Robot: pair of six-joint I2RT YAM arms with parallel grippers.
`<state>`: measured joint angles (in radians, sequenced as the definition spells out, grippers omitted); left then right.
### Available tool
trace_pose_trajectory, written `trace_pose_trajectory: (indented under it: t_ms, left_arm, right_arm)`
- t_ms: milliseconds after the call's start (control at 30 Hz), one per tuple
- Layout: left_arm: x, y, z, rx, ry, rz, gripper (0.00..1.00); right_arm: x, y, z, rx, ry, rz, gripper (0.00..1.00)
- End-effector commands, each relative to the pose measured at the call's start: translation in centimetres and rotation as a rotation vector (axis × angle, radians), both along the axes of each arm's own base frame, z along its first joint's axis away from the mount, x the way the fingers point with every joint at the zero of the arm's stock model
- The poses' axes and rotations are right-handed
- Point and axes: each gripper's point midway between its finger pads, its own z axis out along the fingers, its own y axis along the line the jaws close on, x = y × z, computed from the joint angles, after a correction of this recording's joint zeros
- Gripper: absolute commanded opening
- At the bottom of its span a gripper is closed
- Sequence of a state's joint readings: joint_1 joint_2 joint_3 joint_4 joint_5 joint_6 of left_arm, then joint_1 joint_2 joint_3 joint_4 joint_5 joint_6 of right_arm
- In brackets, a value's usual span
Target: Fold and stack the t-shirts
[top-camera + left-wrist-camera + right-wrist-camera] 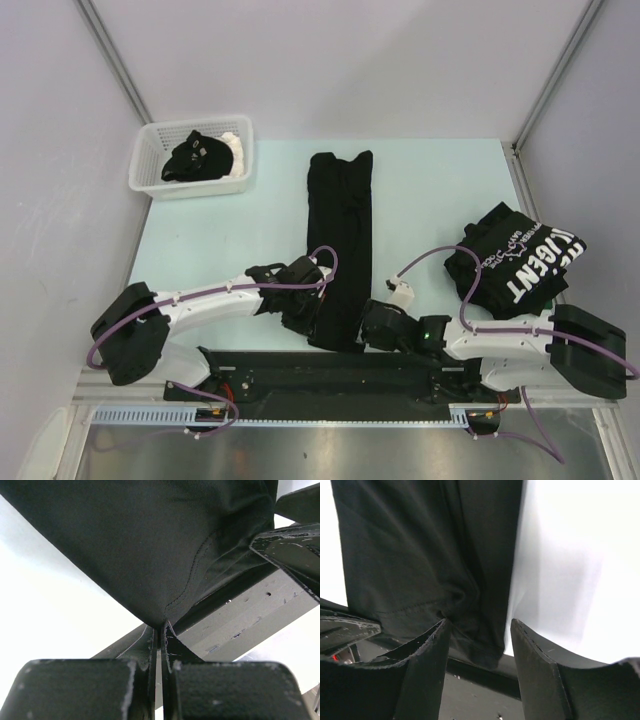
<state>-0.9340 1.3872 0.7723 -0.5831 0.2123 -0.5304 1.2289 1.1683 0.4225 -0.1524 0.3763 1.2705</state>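
Observation:
A black t-shirt (340,230), folded into a long narrow strip, lies down the middle of the table. My left gripper (308,312) is shut on its near left corner; in the left wrist view the fingertips (161,627) pinch the hem of the cloth (150,545). My right gripper (366,332) stands open at the near right corner. The shirt's edge (420,555) bunches between its spread fingers (480,630), touching the left finger only. A folded black t-shirt with big white lettering (520,262) rests on the right side of the table.
A white slotted basket (150,180) at the back left holds a crumpled black garment (198,158). The black rail of the arm bases (330,375) runs along the near table edge, just under the shirt's near end.

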Motion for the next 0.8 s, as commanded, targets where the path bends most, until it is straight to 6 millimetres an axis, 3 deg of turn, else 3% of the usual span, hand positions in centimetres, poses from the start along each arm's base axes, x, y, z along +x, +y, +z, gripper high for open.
trace_pose_trajectory:
  t_ms: [0,67,100,233,400,600,767]
  left_arm:
    - [-0.2,-0.2,0.6,-0.018,-0.011,-0.021,0.0]
    - [-0.1,-0.2,0.6,-0.017,-0.011,-0.023,0.0]
    - [-0.1,-0.2,0.6,-0.017,-0.011,-0.023,0.0]
    - [-0.2,-0.1,0.6,-0.015,-0.011,-0.022,0.0]
    - [-0.1,-0.2,0.5,-0.017,-0.011,-0.023,0.0]
    - [0.2,-0.4,1.0,-0.026,-0.025,-0.02,0.0]
    - [1.3,-0.7,2.2,-0.03,-0.084,-0.019,0.0]
  right_arm:
    - [0.4,0.3,-0.5,-0.001,-0.005,0.006,0.56]
    - [0.3,0.5,-0.8,-0.003,0.005,0.009,0.52]
    - [0.2,0.7,-0.9,0.003,0.013,0.013,0.38]
    - [0.0,0.8,-1.6,-0.004,0.04,0.021,0.09]
    - [-0.1,0.8,-2.1,-0.011,0.057,0.029,0.0]
    - [0.1,0.7,-1.9,-0.007,0.056,0.035,0.0]
    - [1.2,0.6,-0.6,0.027,0.033,0.022,0.0]
